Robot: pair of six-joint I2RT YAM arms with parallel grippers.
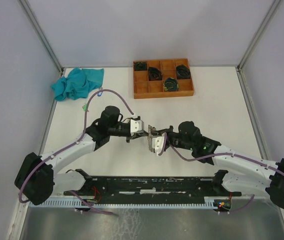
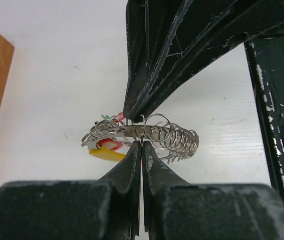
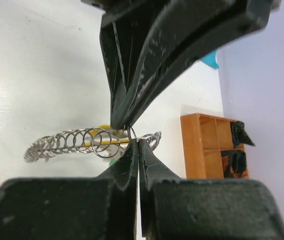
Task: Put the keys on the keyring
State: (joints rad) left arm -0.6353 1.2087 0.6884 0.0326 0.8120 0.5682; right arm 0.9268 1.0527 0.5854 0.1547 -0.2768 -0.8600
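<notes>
1. The left gripper (image 2: 140, 146) is pinched fully closed on the wire of the keyring (image 2: 147, 134), over the middle of the table (image 1: 207, 110).
2. The right gripper (image 3: 134, 142) meets it tip to tip, jaws also closed tight on the ring.
3. The yellow-tagged key (image 2: 106, 153) hangs at one end of the keyring, beside a row of small loops.
4. A blue tag (image 1: 100, 92) and a green tag (image 1: 84, 107) lie near the teal cloth (image 1: 76, 83); the wooden tray (image 1: 163, 89) sits farther back.

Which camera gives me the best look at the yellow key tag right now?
Left wrist view: the yellow tag sits in clear sight under the bunch of rings. The right wrist view shows only a yellow sliver behind the rings. From the top camera it is too small to make out.
</notes>
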